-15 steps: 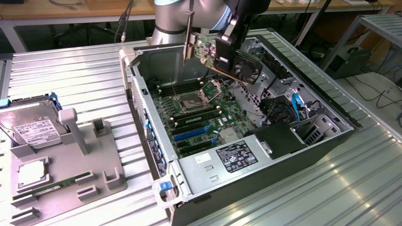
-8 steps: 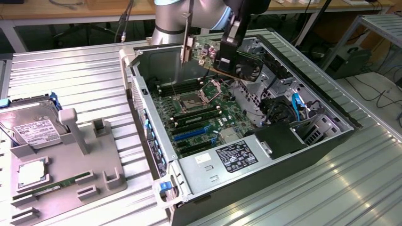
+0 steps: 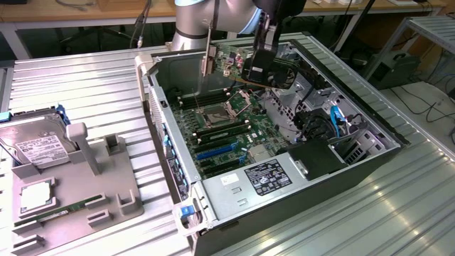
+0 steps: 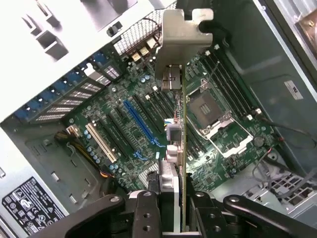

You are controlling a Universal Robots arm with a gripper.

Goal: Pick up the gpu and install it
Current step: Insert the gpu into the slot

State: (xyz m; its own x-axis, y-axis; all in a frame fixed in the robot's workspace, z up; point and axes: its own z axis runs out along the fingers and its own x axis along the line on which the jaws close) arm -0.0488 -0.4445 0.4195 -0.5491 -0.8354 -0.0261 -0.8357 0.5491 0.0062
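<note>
Black-and-silver computer case (image 3: 235,198) lies open on its side. Gray tray (image 3: 85,186) sits outside the case, on the exterior view's left. Green motherboard (image 3: 226,136) lies exposed inside the case. The gpu (image 3: 231,60) hangs above the case's open side, over the motherboard and clear of it. 1 hard drive (image 3: 35,145) rests on the tray. Gripper (image 3: 261,52) is clamped on the gpu's edge.

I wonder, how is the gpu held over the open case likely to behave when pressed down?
The gpu is probably stiff: a flat board with a metal bracket. Held at one edge by the gripper, it may tilt if pressed off-centre. Its exposed components look fragile.
</note>
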